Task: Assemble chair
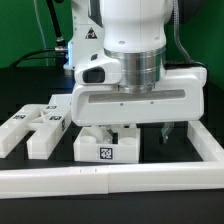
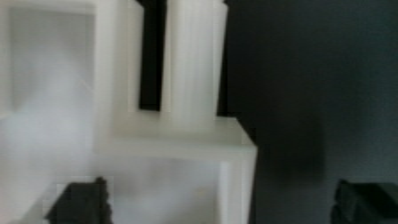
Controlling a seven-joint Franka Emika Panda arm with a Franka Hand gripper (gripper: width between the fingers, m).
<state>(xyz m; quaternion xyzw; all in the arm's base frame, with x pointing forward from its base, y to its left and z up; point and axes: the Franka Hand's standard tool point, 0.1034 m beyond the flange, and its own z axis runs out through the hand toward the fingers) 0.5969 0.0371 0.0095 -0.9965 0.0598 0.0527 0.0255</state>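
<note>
A white chair part (image 1: 105,147) with black marker tags lies on the black table just behind the front rail. My gripper (image 1: 145,132) hangs right over it, its dark fingers (image 1: 166,128) spread and low, one in the part's hollow and one beside it. In the wrist view the same white part (image 2: 178,150) is blurred and very close, with a dark slot running along it. It fills the space from one fingertip to a little past the middle, and the other fingertip (image 2: 365,202) stands apart from it over the black table. The gripper (image 2: 222,205) is open and grips nothing.
Two more white chair parts with tags (image 1: 22,127) (image 1: 46,137) lie at the exterior view's left. A thick white rail (image 1: 110,181) runs along the front and turns back at the exterior view's right (image 1: 212,148). Cables and a stand are behind.
</note>
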